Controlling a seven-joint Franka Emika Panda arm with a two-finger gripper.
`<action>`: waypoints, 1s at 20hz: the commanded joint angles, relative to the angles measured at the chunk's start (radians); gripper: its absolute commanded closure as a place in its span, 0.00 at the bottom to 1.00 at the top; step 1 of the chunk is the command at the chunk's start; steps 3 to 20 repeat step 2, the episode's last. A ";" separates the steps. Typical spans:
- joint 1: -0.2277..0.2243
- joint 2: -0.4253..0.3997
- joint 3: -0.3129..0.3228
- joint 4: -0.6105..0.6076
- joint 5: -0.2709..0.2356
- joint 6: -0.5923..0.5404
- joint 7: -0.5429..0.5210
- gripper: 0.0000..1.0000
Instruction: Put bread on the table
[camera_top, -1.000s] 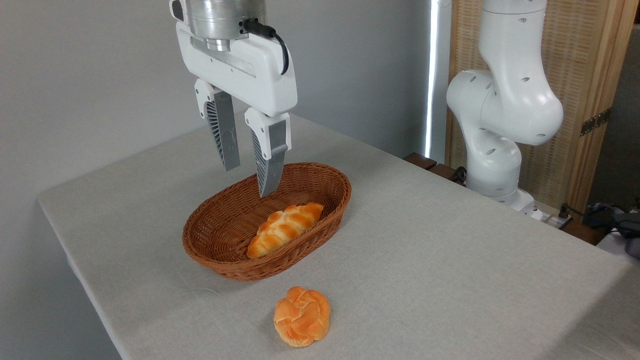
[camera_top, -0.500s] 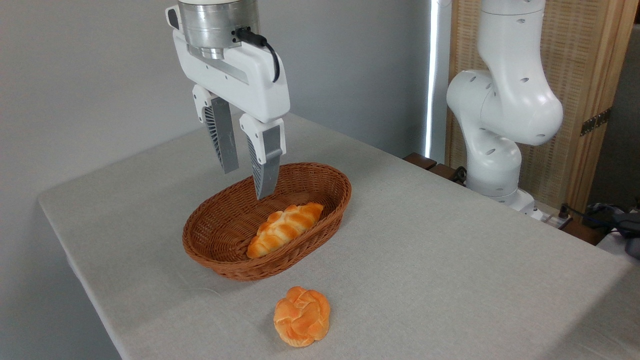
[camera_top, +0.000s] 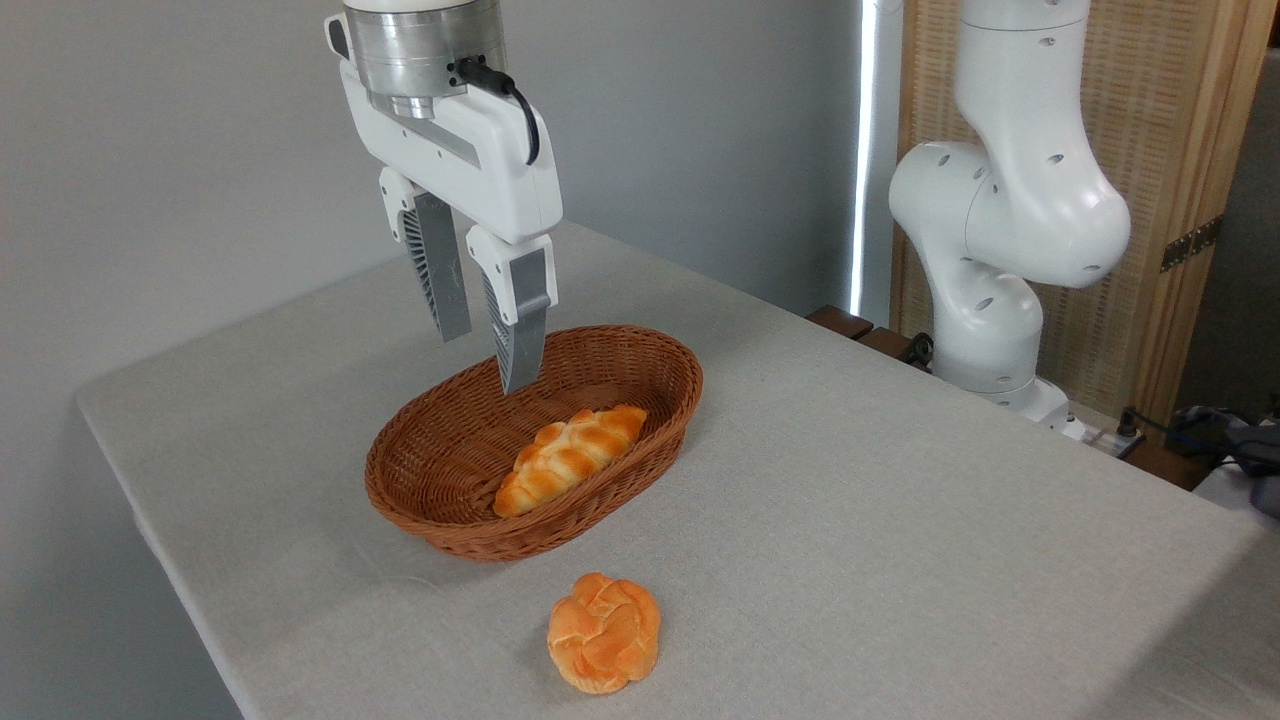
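my gripper (camera_top: 487, 352) hangs above the far rim of the wicker basket (camera_top: 640, 478), up at about 11 o'clock from the basket's middle, its two fingers wide apart and nothing between them. the bread (camera_top: 604, 632) sits out on the table (camera_top: 900, 520), on bare cloth just off the basket's near side at 6 o'clock, apart from the wicker and resting flat. a braided loaf (camera_top: 568, 455) lies inside the basket, slanting from 7 to 1 o'clock.

by the look of it the bun is already where the task wants it (so i judge the placing done and the step in hand to be clearing off). to do that well i'd lift straight up first, since the lower fingertip overlaps the basket rim in this view and i can't tell how much clearance it has. no sideways swing until the tips are well above the wicker, and no path toward 6 o'clock, where a low pass could nudge the bun. i'd leave the fingers as they are.
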 joint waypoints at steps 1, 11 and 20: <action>0.011 -0.002 0.001 0.016 -0.020 -0.033 0.012 0.00; 0.012 -0.002 0.002 0.016 -0.020 -0.033 0.010 0.00; 0.012 -0.002 0.002 0.016 -0.020 -0.033 0.010 0.00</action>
